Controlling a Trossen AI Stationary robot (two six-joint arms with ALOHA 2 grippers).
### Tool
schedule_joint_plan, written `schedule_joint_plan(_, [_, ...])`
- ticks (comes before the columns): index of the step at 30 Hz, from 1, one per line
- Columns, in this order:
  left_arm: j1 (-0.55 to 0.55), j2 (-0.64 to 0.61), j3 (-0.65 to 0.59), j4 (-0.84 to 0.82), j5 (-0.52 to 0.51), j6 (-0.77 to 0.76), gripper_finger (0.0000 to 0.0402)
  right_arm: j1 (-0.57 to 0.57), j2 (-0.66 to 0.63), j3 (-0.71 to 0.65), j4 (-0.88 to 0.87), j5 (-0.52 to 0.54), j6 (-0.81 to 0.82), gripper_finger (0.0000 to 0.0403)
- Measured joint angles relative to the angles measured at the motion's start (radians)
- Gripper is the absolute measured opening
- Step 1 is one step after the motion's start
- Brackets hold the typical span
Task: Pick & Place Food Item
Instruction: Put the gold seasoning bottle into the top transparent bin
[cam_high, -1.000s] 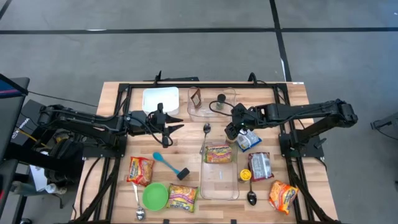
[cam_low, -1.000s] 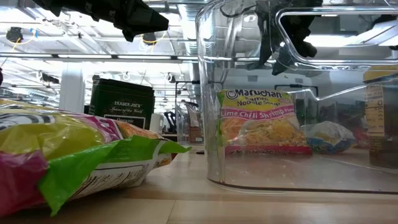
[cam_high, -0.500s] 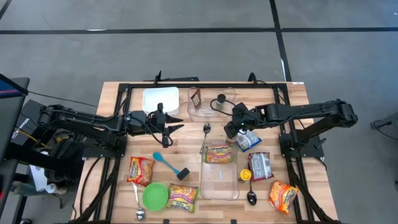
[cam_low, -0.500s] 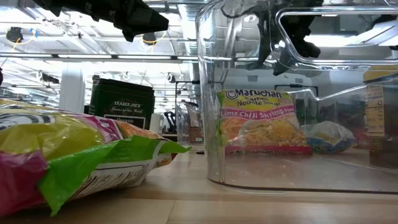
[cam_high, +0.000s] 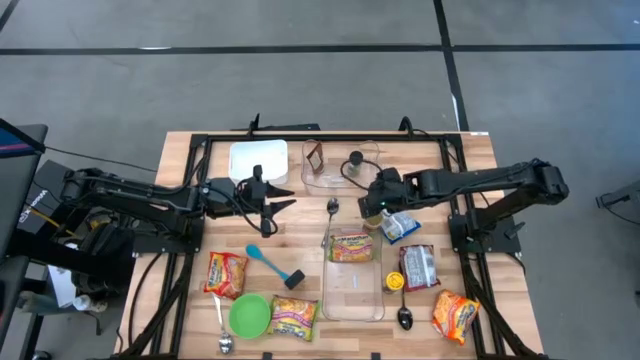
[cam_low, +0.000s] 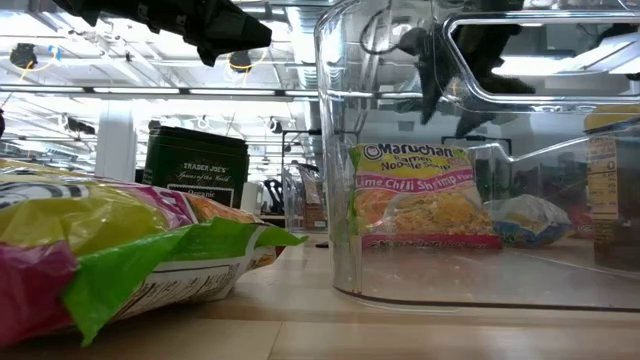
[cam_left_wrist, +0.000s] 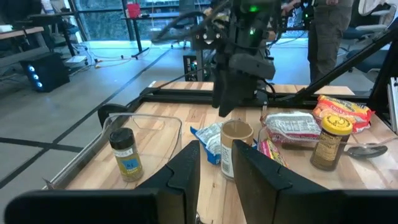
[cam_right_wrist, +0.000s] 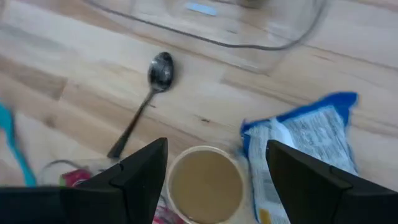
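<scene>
A round tub with a tan top (cam_right_wrist: 205, 185) stands upright on the table beside a blue-and-white bag (cam_right_wrist: 311, 137). My right gripper (cam_right_wrist: 216, 149) hangs open above the tub, pointing steeply down, one finger on either side of it and clear of it. In the left wrist view the same tub (cam_left_wrist: 236, 149) stands under that gripper. In the high view my right gripper (cam_high: 372, 208) partly hides the tub. My left gripper (cam_high: 285, 205) waits open above the table's left half, pointing level toward the right.
A long clear container (cam_high: 352, 295) holds a ramen packet (cam_high: 351, 246) just on the near side of the tub. A spoon (cam_high: 333, 207) lies to its left. A yellow-lidded jar (cam_high: 394, 282) and packets (cam_high: 418, 265) lie to the near right. Another clear container (cam_high: 330, 170) stands at the back.
My right gripper has rolled about the line it points along and stays over the tub with its fingers as wide as before. Nothing on the table has moved.
</scene>
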Motion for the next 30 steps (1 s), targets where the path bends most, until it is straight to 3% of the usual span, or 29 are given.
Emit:
schedule_joint_plan(20, [0.0, 0.0, 0.0, 0.05, 0.0, 0.0, 0.0088, -0.003, 0.016, 0.003, 0.071, -0.007, 0.052, 0.0266])
schedule_joint_plan(30, [0.0, 0.0, 0.0, 0.05, 0.0, 0.0, 0.0088, 0.028, 0.035, 0.102, -0.087, -0.018, 0.081, 0.0266])
